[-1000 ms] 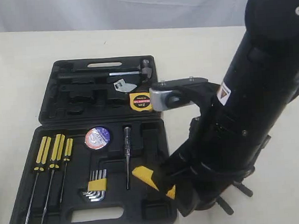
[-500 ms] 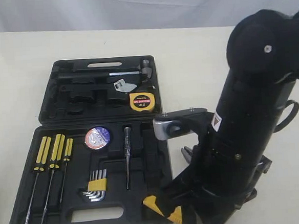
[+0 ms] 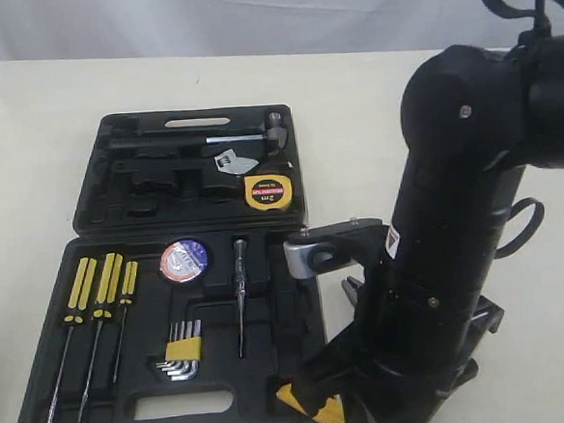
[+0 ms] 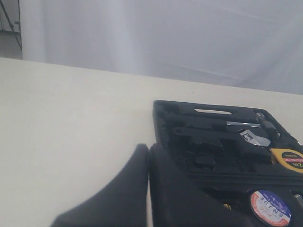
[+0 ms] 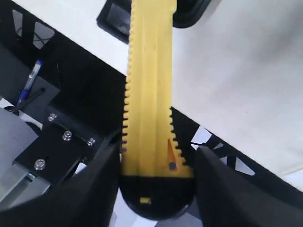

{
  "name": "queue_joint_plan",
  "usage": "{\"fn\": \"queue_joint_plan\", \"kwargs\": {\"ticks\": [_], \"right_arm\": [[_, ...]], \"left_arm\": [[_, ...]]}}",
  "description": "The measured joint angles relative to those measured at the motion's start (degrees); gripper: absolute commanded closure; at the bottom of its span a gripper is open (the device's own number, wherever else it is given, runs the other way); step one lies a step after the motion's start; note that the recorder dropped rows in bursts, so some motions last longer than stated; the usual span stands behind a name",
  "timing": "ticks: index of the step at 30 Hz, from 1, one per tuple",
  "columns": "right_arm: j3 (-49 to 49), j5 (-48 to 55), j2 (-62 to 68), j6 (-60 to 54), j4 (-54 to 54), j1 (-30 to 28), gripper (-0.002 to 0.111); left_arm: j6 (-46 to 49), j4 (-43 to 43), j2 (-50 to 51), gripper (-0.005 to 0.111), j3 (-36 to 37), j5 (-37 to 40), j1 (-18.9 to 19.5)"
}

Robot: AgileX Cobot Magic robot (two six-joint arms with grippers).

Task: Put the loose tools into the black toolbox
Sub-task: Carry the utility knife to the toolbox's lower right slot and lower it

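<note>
two black fingers of the right pincer [image 5: 156, 177] squeeze the yellow utility knife [image 5: 150, 85] from both sides, near its dark end. the knife hangs by the front right corner of the black toolbox [image 3: 247, 409] and is not yet down in a slot. the left pincer [image 4: 148, 153] is off to the side, fingers close together, with nothing in them. inside the box, the tape roll [image 3: 184, 260] sits in its round hole. the yellow-black tape measure [image 3: 268, 191] lies in the lid part. i cannot see the pliers; the big arm hides some of the table [image 3: 25, 142]. so i think many tools are in, the knife comes next, and the pliers may be left.
</note>
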Motion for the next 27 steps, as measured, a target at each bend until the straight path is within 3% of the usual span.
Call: {"fn": "queue_joint_plan", "kwargs": {"ticks": [27], "right_arm": [[-12.62, 2.68, 5.21, 2.69, -4.93, 0.00, 0.109]], "left_arm": [[0.00, 0.00, 0.00, 0.107, 0.00, 0.00, 0.00]]}}
